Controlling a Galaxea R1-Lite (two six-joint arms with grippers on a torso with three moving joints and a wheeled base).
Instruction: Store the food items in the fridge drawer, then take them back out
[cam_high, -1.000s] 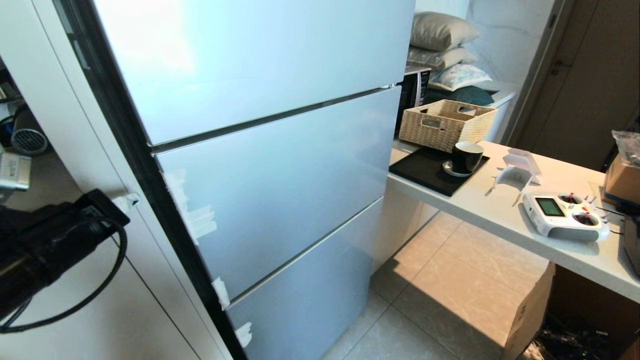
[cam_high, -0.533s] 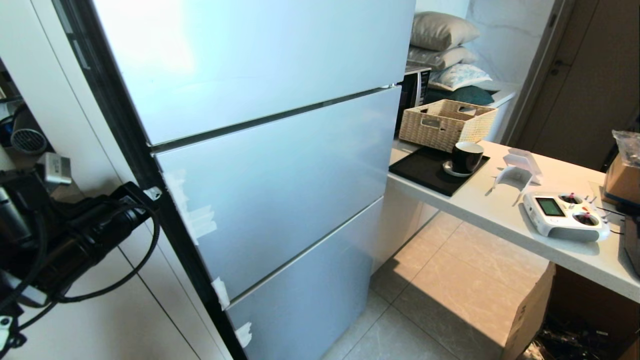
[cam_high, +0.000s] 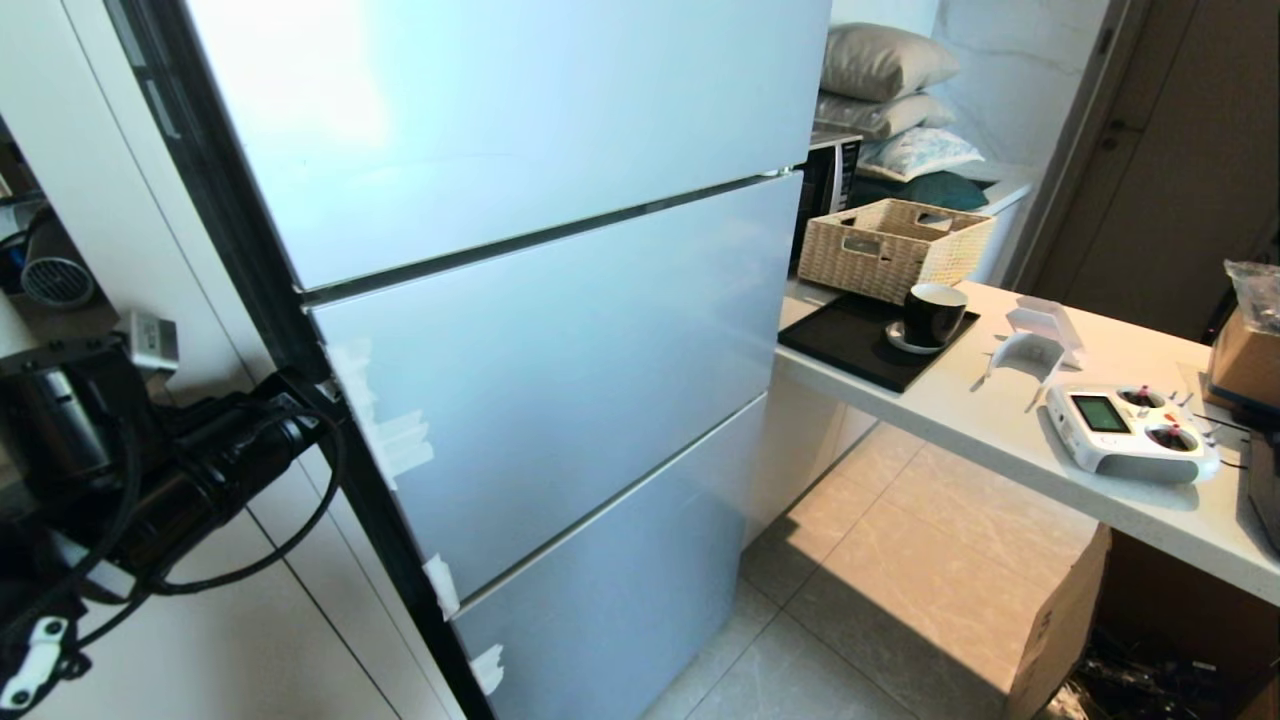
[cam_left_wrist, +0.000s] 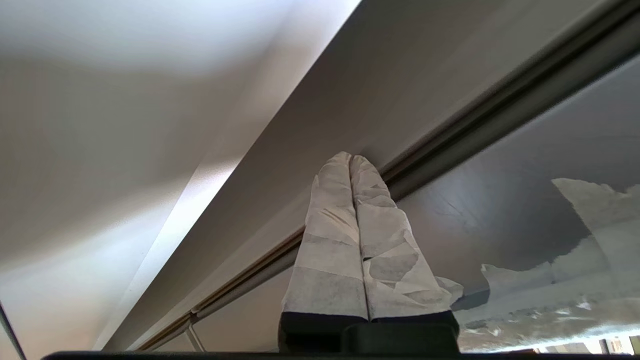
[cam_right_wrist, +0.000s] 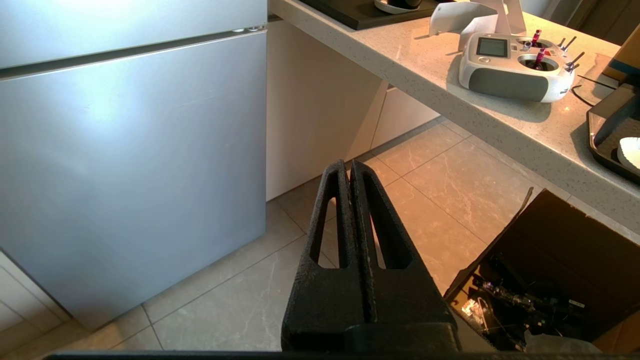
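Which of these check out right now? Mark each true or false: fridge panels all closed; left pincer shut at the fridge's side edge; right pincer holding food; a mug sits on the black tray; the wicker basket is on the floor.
1. All the fridge panels are closed. True; no drawer or food item is in view.
2. The left pincer is shut, its taped tips at the dark seam along the fridge's left edge. True; whether it touches is unclear.
3. The right pincer holds a food item. False; it is shut on nothing, hanging above the floor tiles.
4. A dark mug sits on the black tray. True.
5. The wicker basket is on the floor. False; it stands on the counter behind the tray.
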